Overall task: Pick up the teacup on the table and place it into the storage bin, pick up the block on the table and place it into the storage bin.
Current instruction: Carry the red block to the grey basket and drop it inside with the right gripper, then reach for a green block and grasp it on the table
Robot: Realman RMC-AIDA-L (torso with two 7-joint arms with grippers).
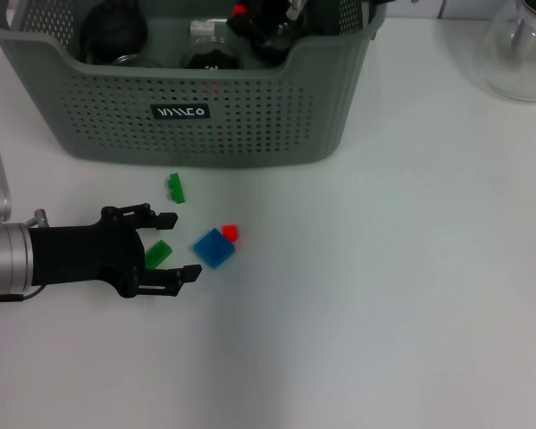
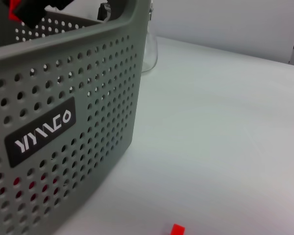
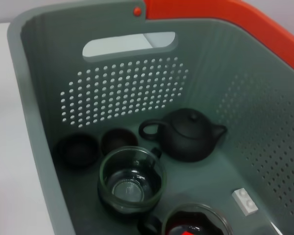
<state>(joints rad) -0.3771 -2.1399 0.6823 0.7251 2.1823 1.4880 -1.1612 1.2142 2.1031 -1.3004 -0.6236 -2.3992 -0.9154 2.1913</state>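
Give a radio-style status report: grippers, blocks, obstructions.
Left gripper open around a green block. Right gripper over storage bin. Blue block close beside.

Head cam looking down on bench; L wrist cam low, close to storage bin; R wrist peering inside it.
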